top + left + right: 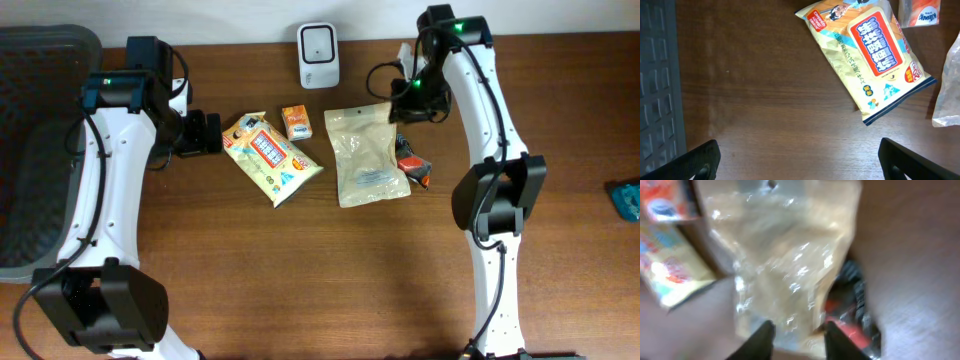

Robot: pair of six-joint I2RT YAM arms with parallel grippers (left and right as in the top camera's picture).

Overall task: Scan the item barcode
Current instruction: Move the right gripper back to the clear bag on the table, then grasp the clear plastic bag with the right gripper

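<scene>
Centrally, beige pouch (368, 155), contents unclear, right pincer (799, 342) at edge.

The brown wooden table (300, 290) carries a white scanner (317, 42), a yellow snack bag (270, 157), a small orange packet (296, 122) and a clear pouch (368, 155). The pouch partly overlaps a red-and-black packet (414, 166). A teal item (627, 200) lies at the right edge.

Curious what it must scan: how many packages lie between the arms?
4: a yellow snack bag leftmost, a small orange box beside it, a tan pouch, and a red-black packet partly under that pouch. Others may be hidden beneath.
</scene>
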